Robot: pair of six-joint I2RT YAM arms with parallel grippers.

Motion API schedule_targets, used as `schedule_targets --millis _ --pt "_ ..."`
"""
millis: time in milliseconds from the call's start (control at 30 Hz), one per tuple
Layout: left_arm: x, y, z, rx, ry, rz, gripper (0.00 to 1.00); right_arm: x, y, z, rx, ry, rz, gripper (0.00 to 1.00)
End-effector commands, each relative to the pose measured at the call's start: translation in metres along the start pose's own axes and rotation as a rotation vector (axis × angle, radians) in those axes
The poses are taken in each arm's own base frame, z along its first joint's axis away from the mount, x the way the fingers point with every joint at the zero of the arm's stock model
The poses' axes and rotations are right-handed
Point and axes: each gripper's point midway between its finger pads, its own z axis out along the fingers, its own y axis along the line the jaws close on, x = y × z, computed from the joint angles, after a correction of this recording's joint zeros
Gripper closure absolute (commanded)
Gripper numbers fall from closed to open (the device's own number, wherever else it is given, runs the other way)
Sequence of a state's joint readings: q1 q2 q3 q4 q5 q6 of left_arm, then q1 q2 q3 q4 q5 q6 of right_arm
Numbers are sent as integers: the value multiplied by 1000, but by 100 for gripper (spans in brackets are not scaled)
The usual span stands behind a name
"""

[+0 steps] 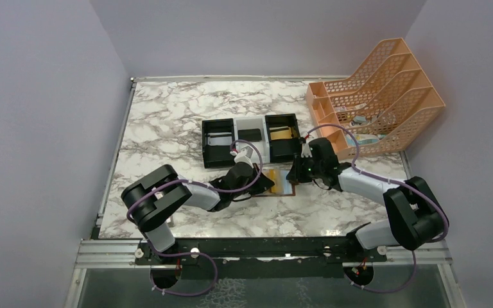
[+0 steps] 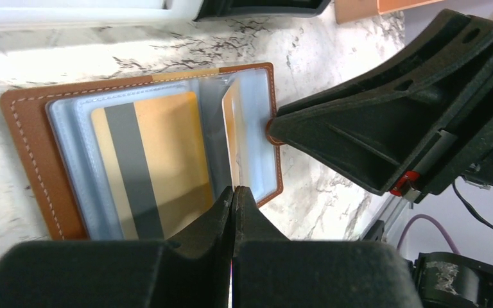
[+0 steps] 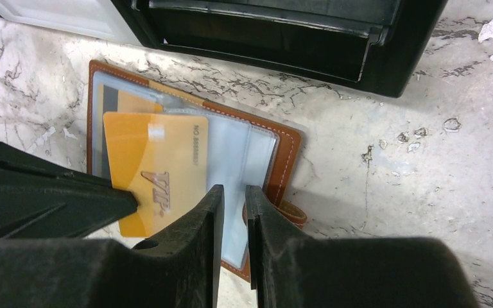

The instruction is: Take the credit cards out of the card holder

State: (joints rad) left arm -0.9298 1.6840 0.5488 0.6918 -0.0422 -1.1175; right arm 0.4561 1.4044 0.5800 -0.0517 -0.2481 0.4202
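both arms stretched low, wrists converging. left gripper (image 2: 233,190) pinches gold card (image 3: 155,168) over card holder (image 2: 27,144); right gripper (image 3: 233,190) nearly closed, tips at its edge.

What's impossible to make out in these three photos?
- Left wrist view: the gold card pinched by the left gripper shows only edge-on, so its face is hidden.
- Right wrist view: the right gripper covers the near end of the card holder. Whether it pinches anything is unclear.
- Top view: both grippers cover most of the card holder, and it is too small there to count the cards.
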Motion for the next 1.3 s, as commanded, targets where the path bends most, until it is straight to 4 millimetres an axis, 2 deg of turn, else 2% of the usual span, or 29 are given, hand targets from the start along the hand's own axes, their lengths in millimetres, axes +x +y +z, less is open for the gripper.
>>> schedule_targets --millis 0,167,333,433,533,600,733,867,1067,1267 --pt "-8 -5 -4 -13 17 79 100 -5 1 -5 -7 -31 -25 81" --pt "-4 -12 -1 -1 69 118 100 -11 19 -14 -99 -61 -49 80" --pt "-3 -15 0 7 81 122 100 -17 51 -23 -267 -66 -84 79" --pt "-4 -17 -3 7 76 123 100 -13 44 -12 -235 -33 -50 79" --pt "-8 -16 -7 2 62 124 98 1 38 1 -228 25 -31 79" --pt "-10 -16 -9 -1 57 127 97 8 27 8 -171 62 -3 79" --pt "-15 -13 -11 -17 51 138 97 5 7 7 -48 49 7 80" --pt "-23 -11 -16 -31 35 147 97 1 0 4 -3 36 -7 80" --pt "-32 -11 -22 -73 49 215 100 -1 7 3 -41 27 -20 80" --pt "-45 -10 -37 -160 58 317 100 -22 27 -16 -116 -67 -54 77"
